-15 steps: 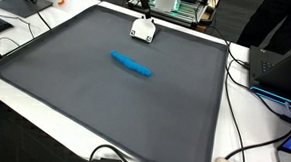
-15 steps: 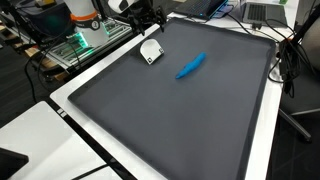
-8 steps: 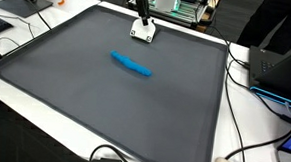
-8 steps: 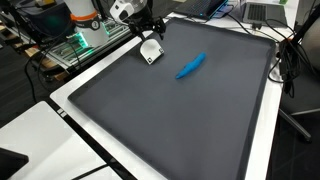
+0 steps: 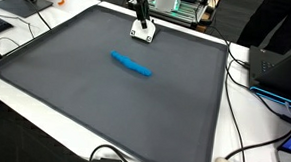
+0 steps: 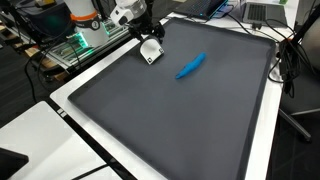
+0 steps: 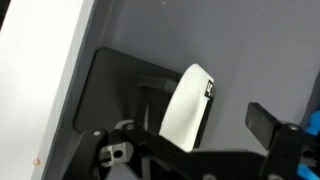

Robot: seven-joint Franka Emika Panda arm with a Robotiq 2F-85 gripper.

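A small white block (image 5: 142,32) (image 6: 151,52) lies near the far edge of the dark grey mat (image 5: 104,99) (image 6: 190,115). My gripper (image 5: 140,15) (image 6: 147,36) hangs just above it, open and holding nothing. In the wrist view the white block (image 7: 187,105) stands between the spread fingers, with one dark fingertip (image 7: 262,122) to its right and apart from it. The gripper (image 7: 190,138) does not touch the block. A blue elongated object (image 5: 132,64) (image 6: 190,65) lies flat near the mat's middle, well away from the gripper.
The mat rests on a white table (image 5: 254,117) (image 6: 95,140). Cables (image 5: 244,146) run along one side. Electronics with a green board (image 5: 185,7) (image 6: 82,42) stand just past the mat's edge behind the arm. A laptop (image 6: 262,12) and an orange item (image 5: 61,0) sit at the margins.
The gripper has come down toward the white block and now hangs close over it. The block and the blue object have not moved.
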